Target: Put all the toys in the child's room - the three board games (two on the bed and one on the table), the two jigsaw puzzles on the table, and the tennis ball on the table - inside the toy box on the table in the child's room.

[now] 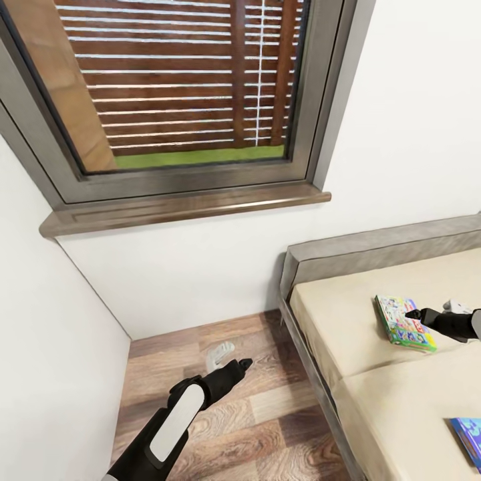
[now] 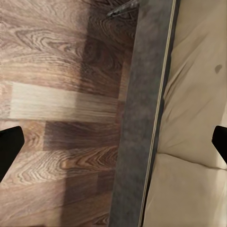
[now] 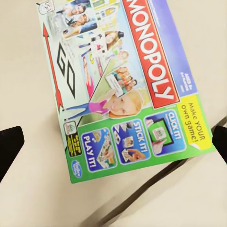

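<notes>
Right wrist view puts the Monopoly game box (image 3: 120,90) directly under my right gripper (image 3: 113,142); the box lies flat on the cream mattress (image 3: 28,71), its red title band and green lower panel face up, and one corner reaches the seam between two cushions; my two dark fingertips (image 3: 9,149) sit at opposite edges of the picture, spread wide with nothing between them. From the head view, I see the same box (image 1: 404,323) on the bed (image 1: 347,321) near the grey headboard (image 1: 381,250), with my right gripper (image 1: 414,314) poised over its far edge, though I cannot tell if it touches; a second, blue game box (image 1: 469,437) lies nearer to me on the same mattress, cut off by the picture's edge and well apart from the first. My left gripper (image 1: 242,365) hangs over the wood floor (image 1: 220,427) beside the bed; the left wrist view shows its dark fingertips (image 2: 9,146) wide apart and empty, above the floorboards (image 2: 56,94) and the grey bed frame (image 2: 139,118). Beyond, a white wall (image 1: 200,267) meets a window (image 1: 180,87) with a brown sill (image 1: 187,207), and a slatted fence outside.
</notes>
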You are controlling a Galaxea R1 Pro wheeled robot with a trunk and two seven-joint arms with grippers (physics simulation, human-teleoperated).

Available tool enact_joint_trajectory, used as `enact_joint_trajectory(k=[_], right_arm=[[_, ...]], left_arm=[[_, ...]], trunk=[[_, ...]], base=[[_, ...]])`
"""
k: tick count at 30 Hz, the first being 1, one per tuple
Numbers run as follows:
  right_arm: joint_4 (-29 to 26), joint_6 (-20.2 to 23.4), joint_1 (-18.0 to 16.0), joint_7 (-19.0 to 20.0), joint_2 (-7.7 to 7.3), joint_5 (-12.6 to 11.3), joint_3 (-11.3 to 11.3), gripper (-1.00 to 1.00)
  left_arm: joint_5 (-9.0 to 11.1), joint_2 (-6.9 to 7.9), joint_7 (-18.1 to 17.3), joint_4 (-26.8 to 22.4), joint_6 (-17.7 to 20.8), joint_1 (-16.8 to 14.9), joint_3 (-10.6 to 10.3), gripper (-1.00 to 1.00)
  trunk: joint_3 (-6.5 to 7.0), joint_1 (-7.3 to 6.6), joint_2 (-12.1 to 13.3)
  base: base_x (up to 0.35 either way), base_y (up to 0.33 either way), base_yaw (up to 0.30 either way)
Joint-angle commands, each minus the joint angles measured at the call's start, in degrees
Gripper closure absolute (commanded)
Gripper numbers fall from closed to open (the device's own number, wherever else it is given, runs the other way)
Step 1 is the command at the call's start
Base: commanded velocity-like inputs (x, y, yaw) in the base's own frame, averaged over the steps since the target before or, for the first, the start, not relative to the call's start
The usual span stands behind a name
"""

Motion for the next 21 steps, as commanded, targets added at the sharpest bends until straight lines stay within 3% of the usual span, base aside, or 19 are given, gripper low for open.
enact_joint_trajectory(k=[1,21], right_arm=[[0.0,0.3,-0.1,0.1,0.02,-0.2,-0.2,-1.0],[-0.1,-0.4,-1.2,0.4,0.27,-0.2,-0.2,-1.0]], left_arm=[[0.6,0.03,0.5,-0.1,0.0,0.0,0.0,-1.0],[0.6,0.36,0.5,-0.1,-0.1,0.0,0.0,-1.0]], trunk=[[-0.14,-0.01,0.0],[-2.0,-0.01,0.0]], base=[[0.0,0.0,0.0],[0.0,0.0,0.0]])
